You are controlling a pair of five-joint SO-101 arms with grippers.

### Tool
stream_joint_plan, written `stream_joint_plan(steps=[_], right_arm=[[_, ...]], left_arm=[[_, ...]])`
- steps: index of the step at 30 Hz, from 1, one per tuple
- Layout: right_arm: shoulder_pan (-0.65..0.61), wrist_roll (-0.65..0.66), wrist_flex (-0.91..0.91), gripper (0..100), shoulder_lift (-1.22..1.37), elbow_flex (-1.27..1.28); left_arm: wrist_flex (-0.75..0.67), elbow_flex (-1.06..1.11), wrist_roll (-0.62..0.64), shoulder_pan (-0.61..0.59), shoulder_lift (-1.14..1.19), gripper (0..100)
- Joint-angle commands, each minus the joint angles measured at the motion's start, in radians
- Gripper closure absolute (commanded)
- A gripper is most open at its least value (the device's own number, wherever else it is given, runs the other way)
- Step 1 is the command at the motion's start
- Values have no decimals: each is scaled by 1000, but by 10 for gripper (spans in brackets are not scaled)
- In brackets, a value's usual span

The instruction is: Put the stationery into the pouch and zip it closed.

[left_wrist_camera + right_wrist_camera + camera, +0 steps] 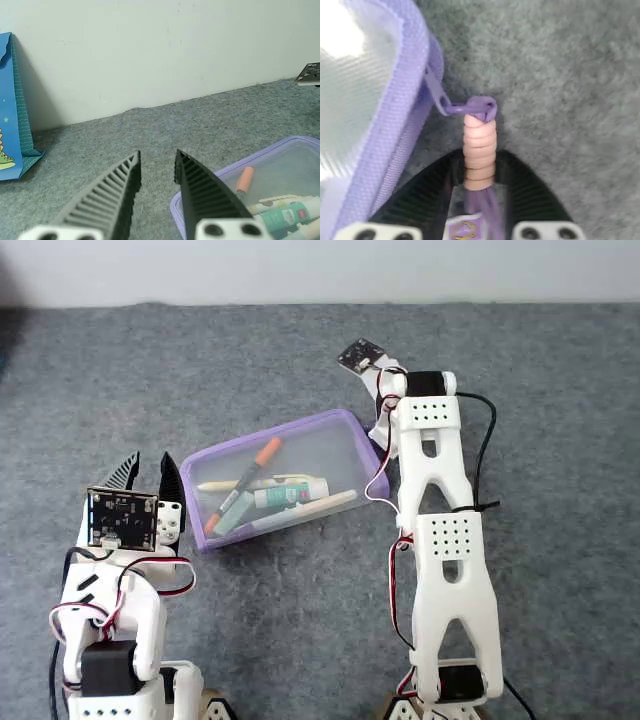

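Grey carpet [560,440], seen from overhead, carries the purple-edged mesh pouch [318,445] at mid-table with an orange marker [262,458], a green-and-white tube [290,495] and pencils inside, the left gripper [150,460] just beside its left end and the right arm [440,520] stretched along its right end. From the left wrist, that gripper's fingers [200,195] stand slightly parted and empty above the carpet, a pouch corner near one of them, a blue paper bag [12,110] against the wall. From the right wrist, the right gripper [479,157] is clamped on the peach ribbed zipper pull [480,135], which hangs from the pouch's purple zip edge.
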Motion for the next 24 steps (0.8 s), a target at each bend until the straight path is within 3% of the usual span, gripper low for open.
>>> stream_joint_plan(steps=[1,10,24], right_arm=[[-16,55,12,990,-15,-86],[-65,66,136,990,-173,-290],[-203,382,-7,991,-657,-287]], left_arm=[[5,-7,11,-9,-9,893],[2,-76,12,-11,-11,893],[6,-274,12,-12,-11,893]])
